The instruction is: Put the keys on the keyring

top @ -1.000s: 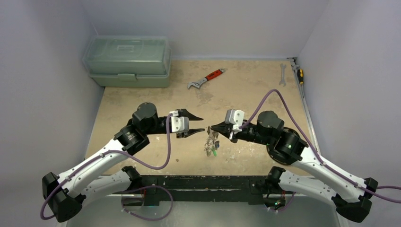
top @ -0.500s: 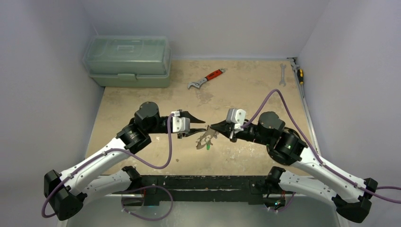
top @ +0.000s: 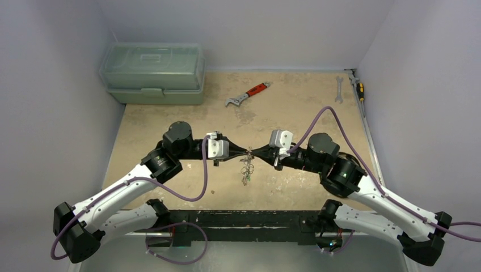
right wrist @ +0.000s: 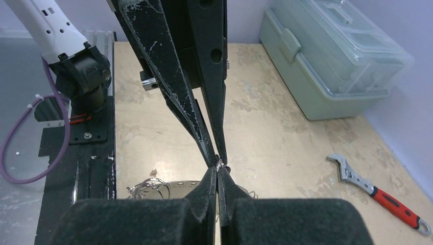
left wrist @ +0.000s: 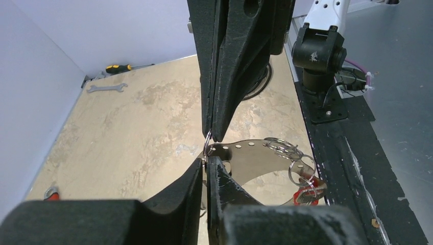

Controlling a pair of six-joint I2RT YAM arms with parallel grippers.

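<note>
Above mid-worktop (top: 295, 107), tip to tip: left tool (left wrist: 207, 164) and right tool (right wrist: 218, 172). Right clamped fully shut, left down to a sliver, each pinching the thin metal of the keyring (left wrist: 245, 148). Slung between both tips, clear of the surface. Below, dangling in a cluster: a flat metal plate with small rings, red at one end. Farther back, well apart, lying flat: red-handled wrench (top: 248, 94); at far left, green toolbox (top: 153, 73).

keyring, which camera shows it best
Left wrist: the keyring and hanging metal plate show clearly, close up. Top external shows only a tiny dangling cluster; right wrist catches just a sliver low in frame.
</note>
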